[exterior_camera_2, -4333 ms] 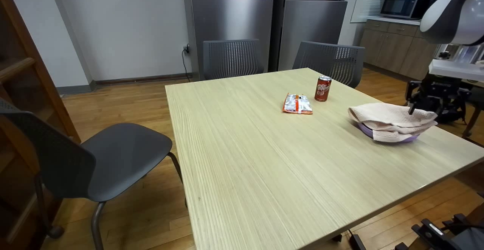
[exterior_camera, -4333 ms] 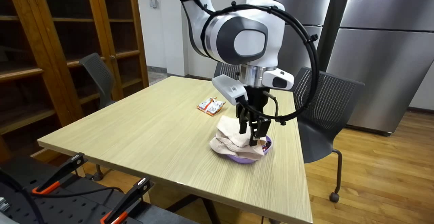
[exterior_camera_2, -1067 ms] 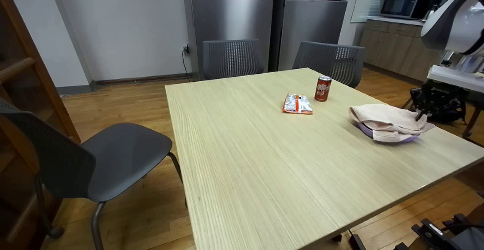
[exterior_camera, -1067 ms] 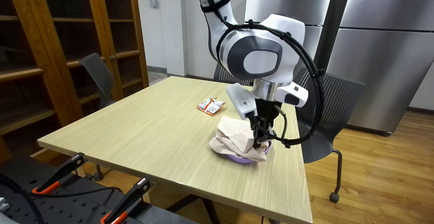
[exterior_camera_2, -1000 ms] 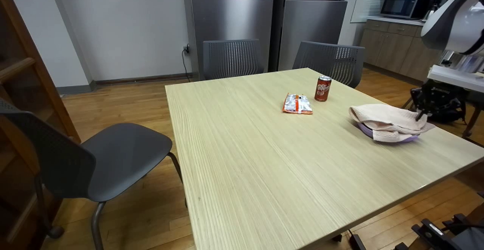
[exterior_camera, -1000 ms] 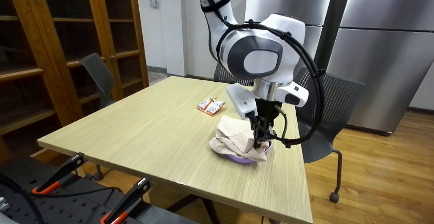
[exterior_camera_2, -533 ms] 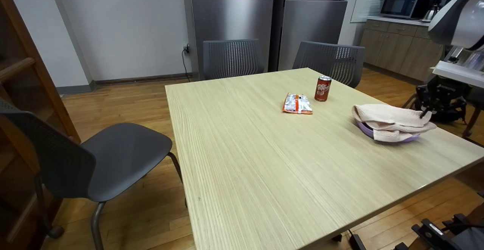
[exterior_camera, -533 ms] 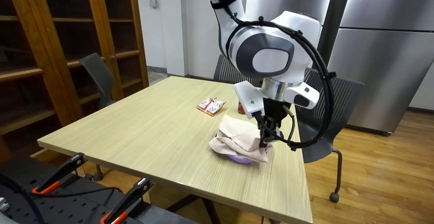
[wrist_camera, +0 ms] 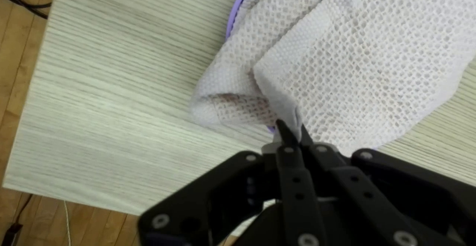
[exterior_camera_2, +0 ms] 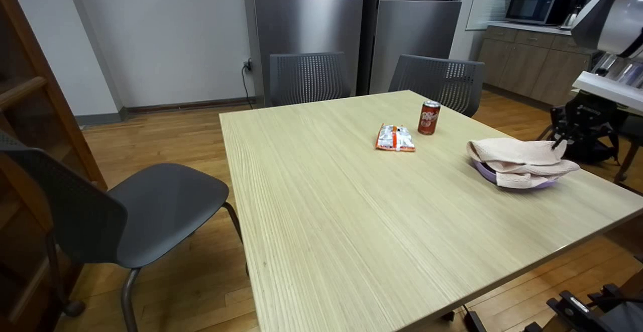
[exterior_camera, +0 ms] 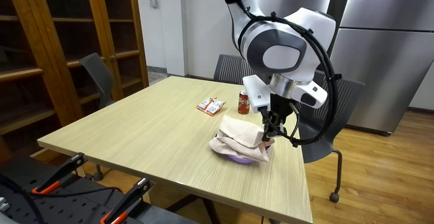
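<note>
Above the edge of a purple bowl (exterior_camera: 242, 160), pincer (wrist_camera: 292, 130) narrow, pinching pale cloth (wrist_camera: 357, 63)

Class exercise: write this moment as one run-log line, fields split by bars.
gripper: shut on pale cloth | pale cloth: draped over purple bowl | red can: upright on table | packet: lying near can

Clamp (exterior_camera: 126, 200): in an exterior view, near foreground; camera looks down over the table (exterior_camera: 135, 132) toward cabinet (exterior_camera: 101, 44) and refrigerators (exterior_camera: 383, 75)
Chair (exterior_camera_2: 166, 211): in an exterior view, near left; camera faces refrigerators across the table
Towel (wrist_camera: 372, 60): in the wrist view, close, looking down past the gripper (wrist_camera: 293, 130)
Soda can (exterior_camera_2: 428, 118): shared by both exterior views
Bowl (exterior_camera: 241, 159): shared by all three
</note>
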Action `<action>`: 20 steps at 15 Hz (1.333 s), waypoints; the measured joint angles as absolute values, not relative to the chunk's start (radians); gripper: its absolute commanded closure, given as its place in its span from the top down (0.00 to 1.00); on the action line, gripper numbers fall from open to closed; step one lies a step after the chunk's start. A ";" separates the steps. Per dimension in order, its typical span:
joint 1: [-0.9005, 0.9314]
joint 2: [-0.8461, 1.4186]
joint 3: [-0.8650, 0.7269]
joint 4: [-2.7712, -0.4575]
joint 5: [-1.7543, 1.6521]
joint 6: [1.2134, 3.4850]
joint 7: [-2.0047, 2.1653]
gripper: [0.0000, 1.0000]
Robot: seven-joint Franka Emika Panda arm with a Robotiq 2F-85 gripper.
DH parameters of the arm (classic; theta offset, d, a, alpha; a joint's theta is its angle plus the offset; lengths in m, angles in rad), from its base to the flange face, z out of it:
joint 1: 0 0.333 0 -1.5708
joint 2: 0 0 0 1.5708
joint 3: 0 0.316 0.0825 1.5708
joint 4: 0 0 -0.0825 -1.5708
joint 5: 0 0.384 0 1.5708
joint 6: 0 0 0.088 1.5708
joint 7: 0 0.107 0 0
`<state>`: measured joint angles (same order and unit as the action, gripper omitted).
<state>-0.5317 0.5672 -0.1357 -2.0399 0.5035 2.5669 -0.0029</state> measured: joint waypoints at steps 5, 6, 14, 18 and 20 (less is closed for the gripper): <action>-0.532 0.585 -0.136 -1.983 0.532 2.521 -0.003 0.01; -0.532 0.587 -0.136 -1.973 0.537 2.513 -0.003 0.01; -0.536 0.645 -0.147 -1.837 0.548 2.427 0.005 0.01; -0.545 0.707 -0.155 -1.735 0.548 2.363 0.021 0.01; -0.556 0.743 -0.155 -1.684 0.548 2.328 0.034 0.01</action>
<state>-0.5559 0.7428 -0.1553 -1.6844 0.5484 2.3278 0.0344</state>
